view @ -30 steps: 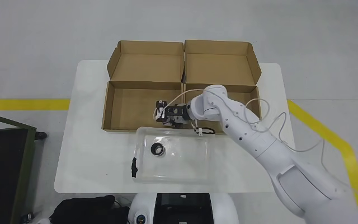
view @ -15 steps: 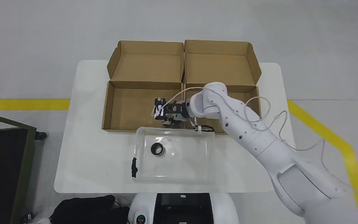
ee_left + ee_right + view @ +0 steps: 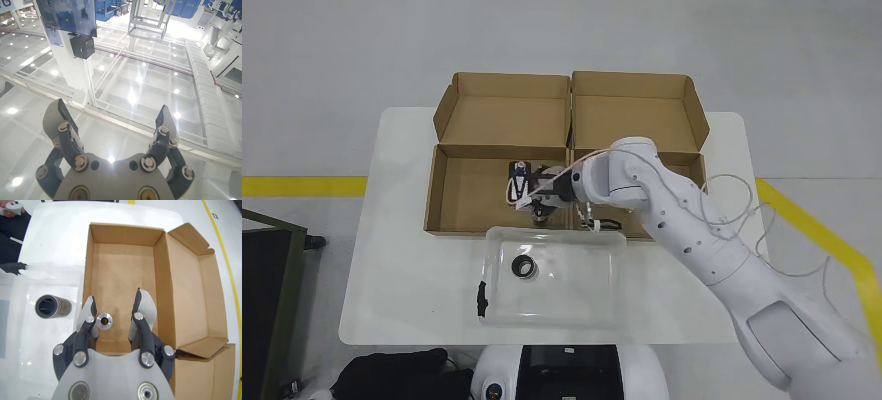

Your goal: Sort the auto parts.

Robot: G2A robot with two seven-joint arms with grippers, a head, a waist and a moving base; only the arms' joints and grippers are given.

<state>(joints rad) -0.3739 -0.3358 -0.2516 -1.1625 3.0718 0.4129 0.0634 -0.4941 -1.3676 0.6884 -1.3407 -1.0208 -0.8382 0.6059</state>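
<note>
The small silver metal bushing [image 3: 104, 321] looks delivered, laid on the floor of the brown cardboard box [image 3: 122, 266] between the wide-spread, empty fingers of the right hand [image 3: 115, 298]. The dark cylindrical steel bearing [image 3: 53, 308] is left unsorted in the clear plastic tray [image 3: 572, 290].

The right arm [image 3: 692, 240] extends forward and across toward the robot's left, bent partway along. The right gripper [image 3: 115, 298] points downward with its fingers spread apart, gripping nothing. The left gripper [image 3: 111, 111] appears tilted upward, with its fingers wide apart.
</note>
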